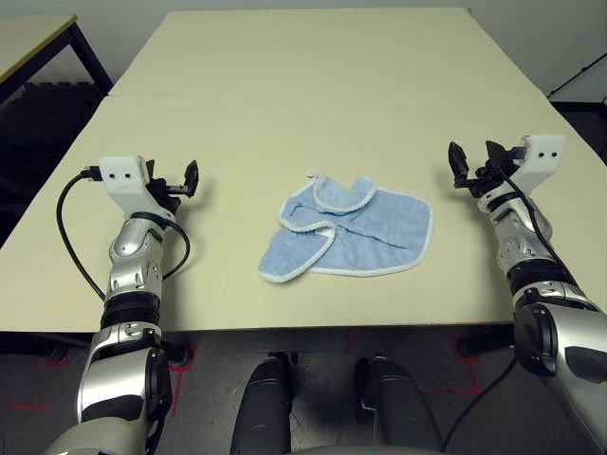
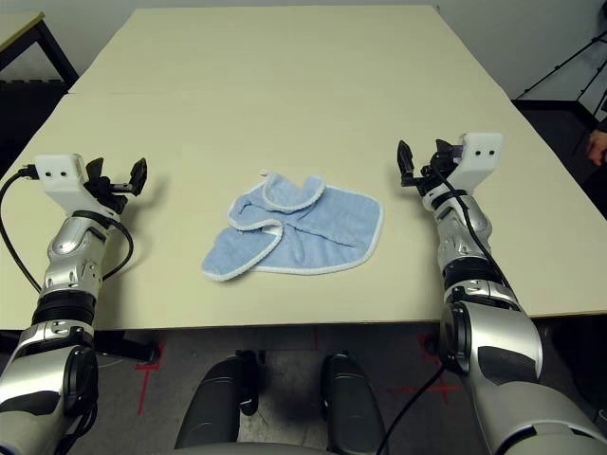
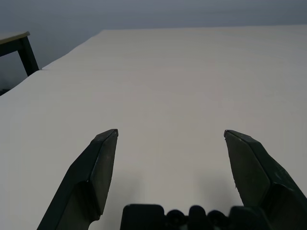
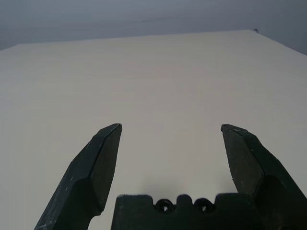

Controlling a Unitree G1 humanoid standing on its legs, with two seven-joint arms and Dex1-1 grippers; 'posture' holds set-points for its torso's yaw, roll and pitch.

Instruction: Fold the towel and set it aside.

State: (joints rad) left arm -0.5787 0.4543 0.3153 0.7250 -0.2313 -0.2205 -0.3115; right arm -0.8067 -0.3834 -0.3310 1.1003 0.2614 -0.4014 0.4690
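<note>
The towel (image 1: 365, 232), light blue with white edging, lies crumpled near the table's front middle, its left corners flipped over onto itself. My left gripper (image 1: 185, 180) hovers over the table to the towel's left, open and holding nothing; its two black fingers (image 3: 98, 167) stand wide apart over bare tabletop. On the towel's right, my right gripper (image 1: 474, 163) is likewise open and empty, with fingers (image 4: 103, 163) spread above bare table. Both grippers are well apart from the cloth.
The beige table (image 1: 313, 104) stretches far back behind the towel. A second table with a dark frame (image 1: 38, 43) stands at the far left. A black cable (image 1: 71, 227) loops off my left wrist.
</note>
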